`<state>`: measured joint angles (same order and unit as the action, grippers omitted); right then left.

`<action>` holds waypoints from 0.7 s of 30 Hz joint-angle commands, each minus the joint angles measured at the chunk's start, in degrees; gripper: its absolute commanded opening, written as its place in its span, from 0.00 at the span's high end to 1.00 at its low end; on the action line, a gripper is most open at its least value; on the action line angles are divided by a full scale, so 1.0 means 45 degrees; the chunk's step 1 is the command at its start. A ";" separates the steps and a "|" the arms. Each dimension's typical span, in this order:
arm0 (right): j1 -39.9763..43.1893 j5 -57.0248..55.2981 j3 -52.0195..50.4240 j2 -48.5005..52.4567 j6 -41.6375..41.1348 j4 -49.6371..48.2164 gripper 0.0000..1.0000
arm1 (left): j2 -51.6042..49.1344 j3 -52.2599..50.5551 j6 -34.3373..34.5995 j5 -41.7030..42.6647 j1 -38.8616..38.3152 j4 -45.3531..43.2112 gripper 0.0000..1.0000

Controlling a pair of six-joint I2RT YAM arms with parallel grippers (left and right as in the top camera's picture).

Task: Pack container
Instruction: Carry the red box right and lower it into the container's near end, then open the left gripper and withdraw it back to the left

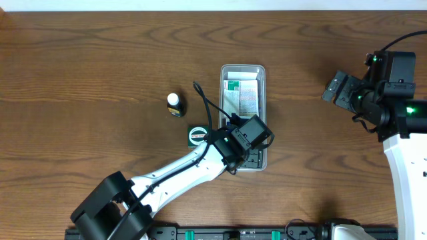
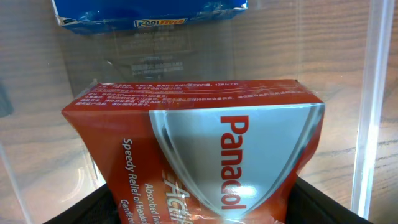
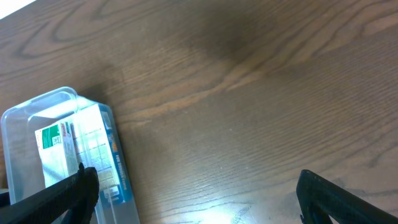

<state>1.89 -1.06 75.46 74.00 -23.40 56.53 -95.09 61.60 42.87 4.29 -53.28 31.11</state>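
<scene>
Left gripper [image 1: 250, 137] reaches down into the near end of the container [image 1: 243, 67], its two dark fingers [image 2: 87, 208] open on either side of a red Panadol box [image 2: 205, 143], which stands on edge between them. The right gripper [image 3: 196, 186] hovers off to the right side of the table [image 1: 100, 60], well apart from the container, with its fingers spread wide and nothing between them.

The surface is dark brown wood with strong grain, and a black rail runs along its near edge.

The clear container sits near the middle of the table, its long side running away from the robot. At its far end lies a blue-edged KoolFever box [image 2: 149, 12] with a white printed face turned up, beside a green-and-white box. The Panadol box is at the near end, just beside the clear side wall.

Left of the container, on the bare wood, stand a small dark bottle [image 1: 175, 104] with a white cap and, nearer the left arm, a square dark green box with a round white label [image 1: 197, 135].
</scene>
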 commanded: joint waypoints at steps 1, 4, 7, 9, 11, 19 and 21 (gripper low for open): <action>0.0121 -0.0044 0.0044 -0.0024 0.0073 0.0019 0.01 | -0.0015 0.0257 0.0073 -0.0058 0.0010 0.0029 0.28; 0.0121 -0.0044 0.0044 -0.0024 0.0073 0.0019 0.01 | -0.0015 0.0257 0.0073 -0.0053 0.0010 0.0029 0.27; 0.0121 -0.0044 0.0044 -0.0024 0.0073 0.0019 0.01 | -0.0015 0.0257 0.0073 -0.0053 0.0010 0.0029 0.20; 0.0121 -0.0044 0.0044 -0.0024 0.0068 0.0019 0.01 | -0.0015 0.0257 0.0063 -0.0058 0.0010 0.0024 0.17; 0.0121 -0.0044 0.0044 -0.0024 0.0068 0.0019 0.01 | -0.0015 0.0257 0.0058 -0.0058 0.0010 0.0024 0.16; 0.0126 -0.0044 0.0044 -0.0024 0.0068 0.0019 0.01 | 0.0024 0.0325 -0.0029 -0.0044 0.0010 0.0024 0.16; 0.0121 -0.0044 0.0044 -0.0024 0.0073 0.0019 0.01 | 0.0044 0.0559 -0.0442 -0.0044 0.0010 0.0073 0.16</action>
<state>1.89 -1.06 75.46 74.00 -23.40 56.53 -95.09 61.73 43.00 4.29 -53.28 31.11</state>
